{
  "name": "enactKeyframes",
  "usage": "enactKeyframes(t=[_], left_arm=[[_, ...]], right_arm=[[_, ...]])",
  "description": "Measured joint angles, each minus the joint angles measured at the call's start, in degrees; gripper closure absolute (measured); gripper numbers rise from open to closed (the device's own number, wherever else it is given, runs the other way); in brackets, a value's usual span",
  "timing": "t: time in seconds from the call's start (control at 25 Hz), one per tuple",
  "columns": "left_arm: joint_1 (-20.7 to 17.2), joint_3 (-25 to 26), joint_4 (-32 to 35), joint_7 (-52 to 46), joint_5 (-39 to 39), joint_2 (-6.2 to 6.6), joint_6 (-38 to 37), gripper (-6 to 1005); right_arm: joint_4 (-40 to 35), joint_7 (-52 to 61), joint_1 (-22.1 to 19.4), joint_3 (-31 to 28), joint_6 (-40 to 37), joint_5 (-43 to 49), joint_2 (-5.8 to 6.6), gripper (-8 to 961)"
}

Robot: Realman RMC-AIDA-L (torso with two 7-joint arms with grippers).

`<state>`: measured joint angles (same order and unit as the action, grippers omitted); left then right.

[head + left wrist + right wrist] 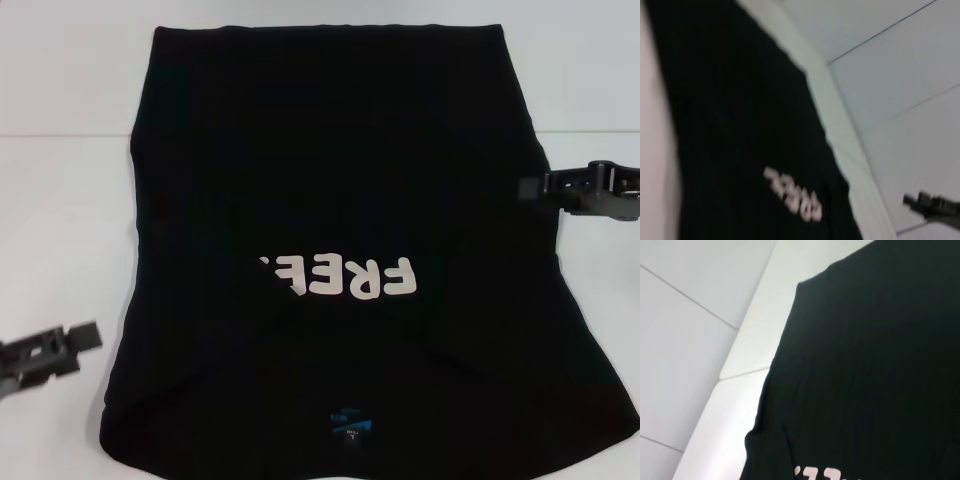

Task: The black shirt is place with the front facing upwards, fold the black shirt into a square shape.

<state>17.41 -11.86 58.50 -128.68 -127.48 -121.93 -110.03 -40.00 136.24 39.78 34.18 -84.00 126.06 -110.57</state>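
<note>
— Where's the black shirt (340, 200)?
— Spread flat, front up, collar and blue neck label nearest the robot. Its left side is folded inward, so the white lettering reads only "FREE".

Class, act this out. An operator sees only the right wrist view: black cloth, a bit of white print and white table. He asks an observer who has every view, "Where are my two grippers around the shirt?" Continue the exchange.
Observer: The right gripper is at the right edge of the black shirt, about midway along that side.
Operator: And the left one?
Observer: The left gripper is off the cloth, over the white table beside the shirt's left edge, towards the collar end.
Operator: Which end is nearest the robot?
Observer: The collar end. The blue neck label lies closest, and the white lettering reads upside down from the head view.
</note>
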Motion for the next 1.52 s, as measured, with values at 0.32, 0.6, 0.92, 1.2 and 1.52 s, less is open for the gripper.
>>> enactKeyframes(t=[0.32,0.6,0.92,1.2,1.52], left_arm=[[-1.86,0.66,2.54,1.18,-6.83,-0.81,-0.91,101],[-1.30,0.52,-0.63,2.84,-8.38,-1.12,3.36,105],[-0.94,-2.71,-2.24,1.66,-9.00,-1.54,7.84,109],[-0.73,-5.52,-2.25,1.92,-9.10,-1.75,10.71,113],[-0.14,-7.41,-3.60,1.33,-9.29,-1.85,13.69,117]], right_arm=[[0.40,-0.09,0.06,0.14,2.46,-0.07,-0.22,464],[0.45,-0.26,0.51,0.04,2.72,-0.14,-0.41,463],[0.45,-0.27,0.45,-0.10,2.71,-0.21,-0.52,462],[0.45,-0.28,0.03,-0.17,2.66,-0.20,-0.39,461],[0.45,-0.27,-0.22,-0.17,2.39,-0.20,-0.26,460]])
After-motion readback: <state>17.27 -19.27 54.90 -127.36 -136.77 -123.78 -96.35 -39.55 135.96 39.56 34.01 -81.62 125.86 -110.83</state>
